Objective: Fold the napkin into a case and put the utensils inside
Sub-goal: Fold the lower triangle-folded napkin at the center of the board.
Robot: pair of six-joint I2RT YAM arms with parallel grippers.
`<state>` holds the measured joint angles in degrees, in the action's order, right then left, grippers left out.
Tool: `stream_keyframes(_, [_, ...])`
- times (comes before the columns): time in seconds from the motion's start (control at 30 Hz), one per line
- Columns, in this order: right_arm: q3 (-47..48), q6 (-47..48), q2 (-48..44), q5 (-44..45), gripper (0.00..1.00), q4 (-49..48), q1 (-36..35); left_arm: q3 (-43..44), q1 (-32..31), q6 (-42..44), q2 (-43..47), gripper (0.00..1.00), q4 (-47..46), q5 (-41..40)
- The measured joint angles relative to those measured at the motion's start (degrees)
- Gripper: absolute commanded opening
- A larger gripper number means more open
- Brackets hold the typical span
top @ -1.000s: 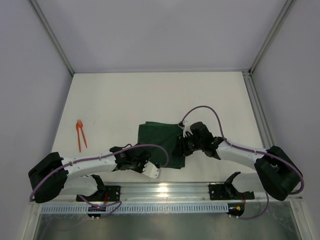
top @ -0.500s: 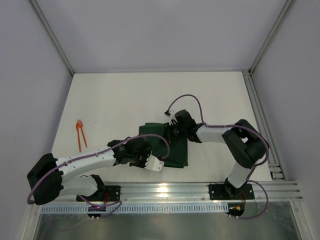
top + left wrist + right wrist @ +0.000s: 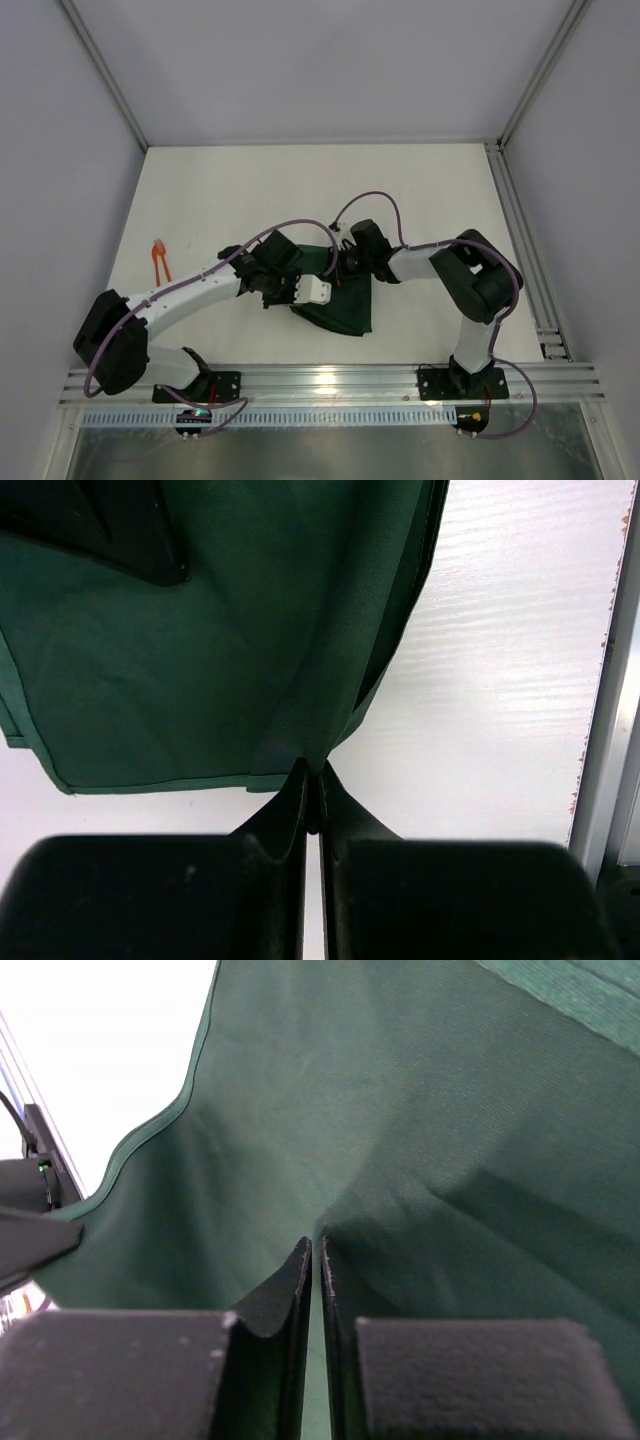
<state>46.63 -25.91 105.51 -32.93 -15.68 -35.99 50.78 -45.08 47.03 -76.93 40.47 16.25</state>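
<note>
The dark green napkin [image 3: 350, 305] lies partly folded near the table's middle, with a point toward the near edge. My left gripper [image 3: 318, 296] is shut on a corner of the napkin [image 3: 200, 630], and the cloth is pulled into a tight pleat at the fingertips [image 3: 298, 780]. My right gripper [image 3: 340, 266] is at the napkin's middle, shut on a pinch of the cloth [image 3: 400, 1110]. The orange utensils [image 3: 158, 258] lie together at the far left of the table, away from both grippers.
A metal rail [image 3: 330, 380] runs along the near edge and also shows in the left wrist view [image 3: 610, 730]. Frame posts and grey walls bound the white table [image 3: 300, 190] on three sides. Purple cables loop over both arms.
My left gripper has moved away from the near edge and to the right, carrying the napkin's corner. The right gripper swung left and back onto the cloth, then held. The napkin's outline has narrowed.
</note>
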Motion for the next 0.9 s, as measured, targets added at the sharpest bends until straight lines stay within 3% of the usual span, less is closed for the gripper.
stream_keyframes(0.27, [-2.60,4.87,-5.18,-1.49,0.37,0.72,0.00,1.81,1.77,1.86,-2.19,0.00,5.40,3.91])
stream_keyframes(0.6, [-17.79,16.06,-38.01,6.14,0.57,-2.36,-2.16,1.79,2.29,2.78,-2.16,0.00,8.24,6.32])
stream_keyframes(0.7, [-23.61,21.27,-46.58,11.96,0.62,-3.52,-9.20,1.81,2.78,2.91,-2.16,0.00,8.52,6.88])
stream_keyframes(0.8, [-29.42,26.62,-52.78,17.81,0.73,-5.73,-18.10,1.81,3.13,2.91,-2.16,0.00,8.74,7.37])
stream_keyframes(0.9, [-34.40,31.52,-55.80,25.53,0.75,-7.34,-26.16,1.81,3.23,2.93,-2.16,0.00,8.83,7.56])
